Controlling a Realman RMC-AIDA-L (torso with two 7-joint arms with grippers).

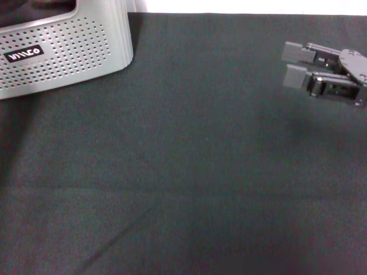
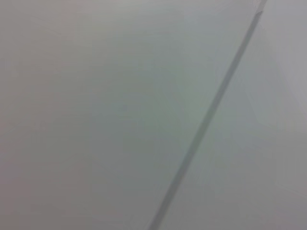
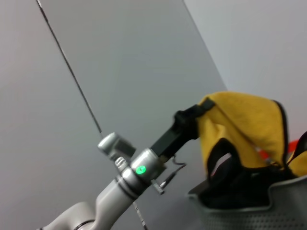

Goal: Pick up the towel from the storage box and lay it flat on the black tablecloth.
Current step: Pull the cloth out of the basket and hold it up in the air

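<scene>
The towel (image 3: pixel 244 124), yellow side out with black edging, hangs bunched above the storage box (image 3: pixel 249 215), its lower part still inside the box. In the right wrist view, my left gripper (image 3: pixel 197 120) is shut on the towel's upper corner and holds it up. In the head view, the light grey perforated storage box (image 1: pixel 69 51) stands at the far left corner on the black tablecloth (image 1: pixel 183 172); the towel and left gripper are out of that view. My right gripper (image 1: pixel 291 64) hovers at the far right, open and empty.
The tablecloth spreads wide across the head view with faint creases near the front. The left wrist view shows only a pale wall with a thin dark seam (image 2: pixel 206 120).
</scene>
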